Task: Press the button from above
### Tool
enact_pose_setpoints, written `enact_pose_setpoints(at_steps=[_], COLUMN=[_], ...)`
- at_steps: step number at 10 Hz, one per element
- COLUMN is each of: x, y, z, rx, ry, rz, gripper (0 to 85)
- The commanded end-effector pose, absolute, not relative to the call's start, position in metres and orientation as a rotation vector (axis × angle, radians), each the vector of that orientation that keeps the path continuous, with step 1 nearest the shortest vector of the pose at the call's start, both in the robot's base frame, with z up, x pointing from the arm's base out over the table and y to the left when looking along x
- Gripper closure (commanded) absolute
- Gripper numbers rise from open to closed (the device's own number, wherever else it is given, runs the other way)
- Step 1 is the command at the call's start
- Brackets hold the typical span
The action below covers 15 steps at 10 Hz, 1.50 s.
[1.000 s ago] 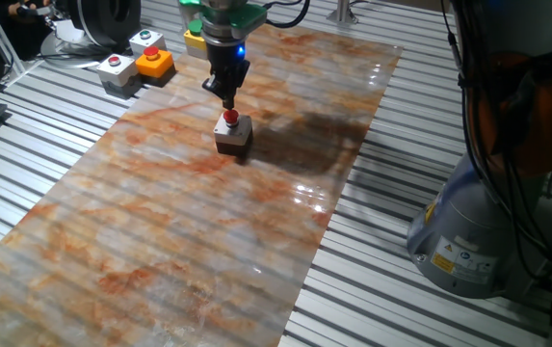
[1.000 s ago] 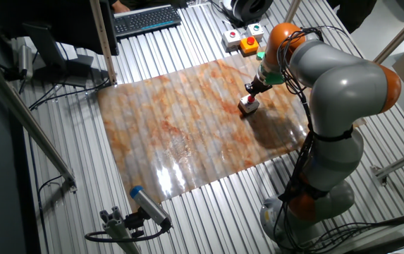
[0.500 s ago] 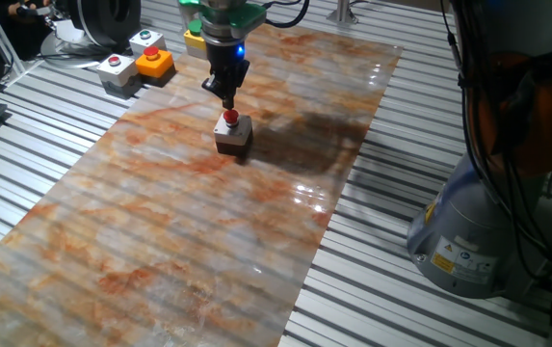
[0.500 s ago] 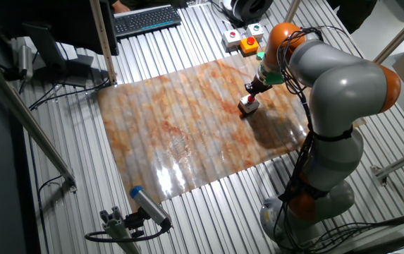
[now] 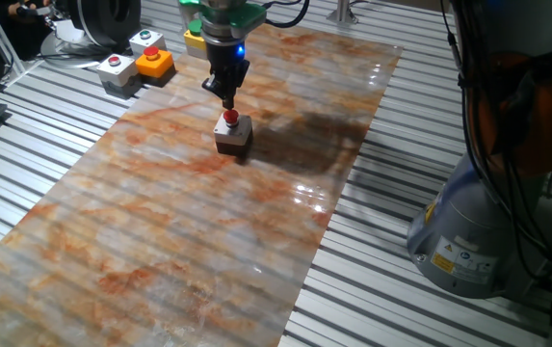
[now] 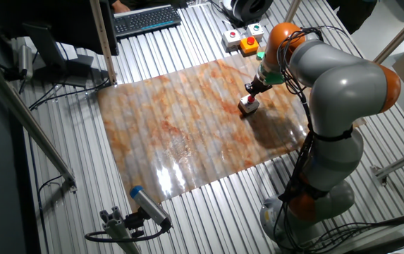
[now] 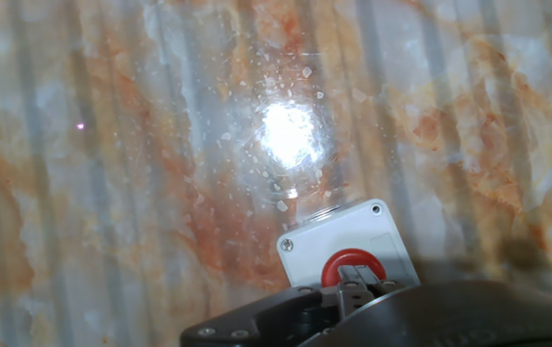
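The button (image 5: pixel 230 118) is a small round red cap on a little square box (image 5: pixel 234 137) with a pale grey top and dark base, standing on the marbled mat at the back middle. My gripper (image 5: pixel 228 100) hangs straight above it, pointing down, with the fingertips together just over the red cap; I cannot tell whether they touch it. The other fixed view shows the same: the gripper (image 6: pixel 252 89) sits right over the button (image 6: pixel 248 100). In the hand view the red button (image 7: pixel 346 261) sits on its pale box top (image 7: pixel 328 240), directly under the shut fingertips (image 7: pixel 354 280).
An orange box with a red button (image 5: pixel 154 63), a light-grey box with a red button (image 5: pixel 114 68) and another grey box with a green button (image 5: pixel 146 40) stand at the back left, off the mat (image 5: pixel 208 222). The robot's base (image 5: pixel 468 231) stands at the right.
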<state>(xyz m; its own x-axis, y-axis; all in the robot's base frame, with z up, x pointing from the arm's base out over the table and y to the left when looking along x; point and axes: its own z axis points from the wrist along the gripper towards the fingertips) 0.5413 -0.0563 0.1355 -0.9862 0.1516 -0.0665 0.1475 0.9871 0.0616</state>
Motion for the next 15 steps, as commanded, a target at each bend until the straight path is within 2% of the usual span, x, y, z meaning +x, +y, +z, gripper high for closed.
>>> enact_pose_setpoints(at_steps=[1,8,15], x=[0.5412,0.5458,0.5442], y=[-0.0561,-0.0521,-0.0507], z=[0.1352,0.136,0.1338], rx=[0.231,0.249,0.261], ry=[3.061,3.078,3.076], rz=[0.087,0.01,0.024], gripper=[85.0,85.0,85.0])
